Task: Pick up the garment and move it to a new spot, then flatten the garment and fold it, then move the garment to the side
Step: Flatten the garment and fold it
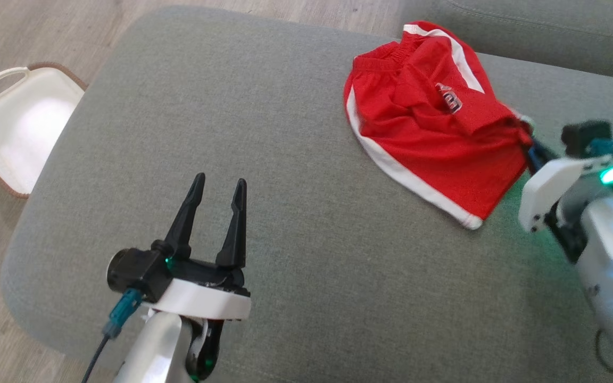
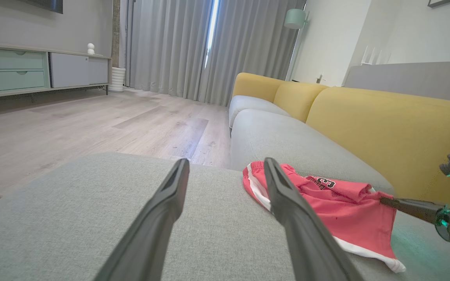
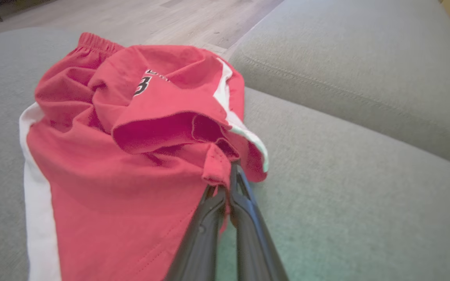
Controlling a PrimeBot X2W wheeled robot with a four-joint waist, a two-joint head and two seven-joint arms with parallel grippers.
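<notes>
Shorts (image 1: pixel 429 138) lying crumpled at 1 o'clock on grey cushion (image 1: pixel 232 106). Right gripper (image 3: pixel 227 183) pinching hem fold, fingers closed on cloth. Left gripper (image 1: pixel 218 194) hovering at 7 o'clock, fingers wide, empty. Right gripper about to open; thin pinch likely slipping if jerked.

The head camera looks steeply down on the grey sofa seat (image 1: pixel 296 159) from above and near. The left wrist camera sits low over the seat, facing along it toward the curtains (image 2: pixel 170 43) far off. The right wrist camera is closest — almost on the red shorts (image 3: pixel 123 175), which all three views share.
</notes>
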